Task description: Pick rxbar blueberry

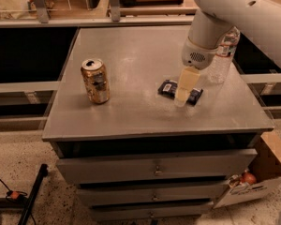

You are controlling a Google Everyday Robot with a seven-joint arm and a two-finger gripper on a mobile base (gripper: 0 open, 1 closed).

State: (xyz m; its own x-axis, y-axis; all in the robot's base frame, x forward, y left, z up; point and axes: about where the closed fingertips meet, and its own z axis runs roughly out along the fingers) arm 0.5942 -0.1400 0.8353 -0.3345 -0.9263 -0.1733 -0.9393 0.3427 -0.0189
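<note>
Navy rxbar blueberry (167,87) half behind pincer (180,100)

place: workshop or lab | signs: metal drawer cabinet (131,111), speckled floor (18,163), cardboard box (268,171) | pincer (180,100) above cabinet top

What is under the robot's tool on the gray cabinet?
The tool hangs over the right side of the cabinet top, right above the rxbar blueberry. The bar's two dark ends show; its middle is hidden behind the tool.
</note>
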